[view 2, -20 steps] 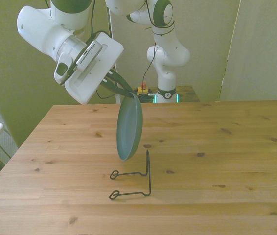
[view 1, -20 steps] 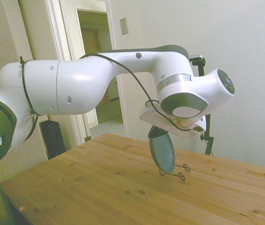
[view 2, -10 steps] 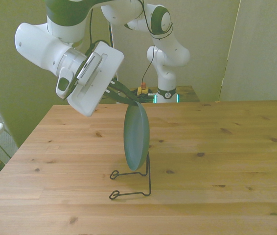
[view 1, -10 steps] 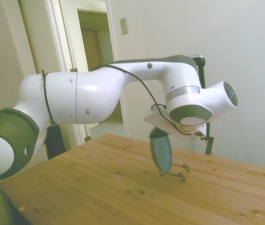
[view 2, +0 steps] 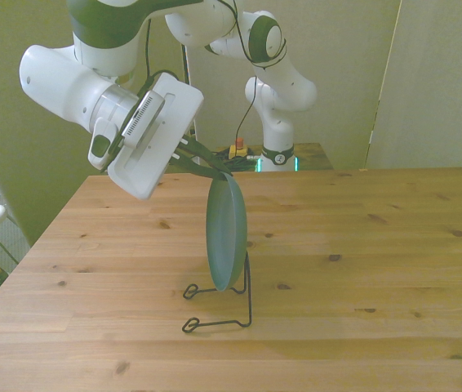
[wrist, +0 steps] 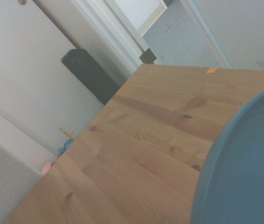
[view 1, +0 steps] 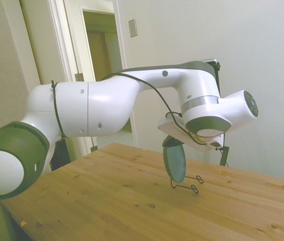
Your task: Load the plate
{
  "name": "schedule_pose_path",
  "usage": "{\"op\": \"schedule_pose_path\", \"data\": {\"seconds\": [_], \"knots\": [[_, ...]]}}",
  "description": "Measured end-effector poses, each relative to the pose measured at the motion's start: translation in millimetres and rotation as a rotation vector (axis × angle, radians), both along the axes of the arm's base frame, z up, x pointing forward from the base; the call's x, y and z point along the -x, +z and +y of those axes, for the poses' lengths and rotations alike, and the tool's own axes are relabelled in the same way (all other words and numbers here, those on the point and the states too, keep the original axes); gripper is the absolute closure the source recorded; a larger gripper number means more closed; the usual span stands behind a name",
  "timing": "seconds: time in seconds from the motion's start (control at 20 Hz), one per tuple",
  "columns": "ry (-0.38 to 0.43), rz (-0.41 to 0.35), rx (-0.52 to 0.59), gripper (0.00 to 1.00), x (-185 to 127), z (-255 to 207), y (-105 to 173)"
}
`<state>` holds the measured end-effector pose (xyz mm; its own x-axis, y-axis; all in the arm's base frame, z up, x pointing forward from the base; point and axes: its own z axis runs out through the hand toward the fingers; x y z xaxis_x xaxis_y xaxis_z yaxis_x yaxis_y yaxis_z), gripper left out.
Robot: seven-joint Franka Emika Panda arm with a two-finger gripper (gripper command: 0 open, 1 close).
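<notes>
The dark teal plate [view 2: 226, 233] hangs on edge, nearly upright, with my gripper [view 2: 217, 168] shut on its top rim. Its lower edge hangs just above a black wire stand [view 2: 223, 308], near the stand's upright post. From the side, the plate [view 1: 175, 160] hangs below the white hand, over the wire stand [view 1: 188, 184] on the wooden table [view 1: 112, 201]. The wrist view shows part of the plate's face [wrist: 248, 163] close up, with the table [wrist: 136, 154] beyond it.
My white arm's base stands behind the table's far edge. A door opening [view 1: 102, 75] and a dark box on the floor [wrist: 89, 74] lie beyond the table's end.
The plate has moved a little toward the front view's camera and slightly down. The arm came lower with it.
</notes>
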<state>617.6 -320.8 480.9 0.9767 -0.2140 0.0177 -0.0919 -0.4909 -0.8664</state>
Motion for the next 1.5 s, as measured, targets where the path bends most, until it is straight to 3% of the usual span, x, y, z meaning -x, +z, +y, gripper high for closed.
{"op": "schedule_pose_path", "data": {"seconds": [1.5], "knots": [[0.007, 0.018, -0.024, 1.0, -42, 4, -32]]}}
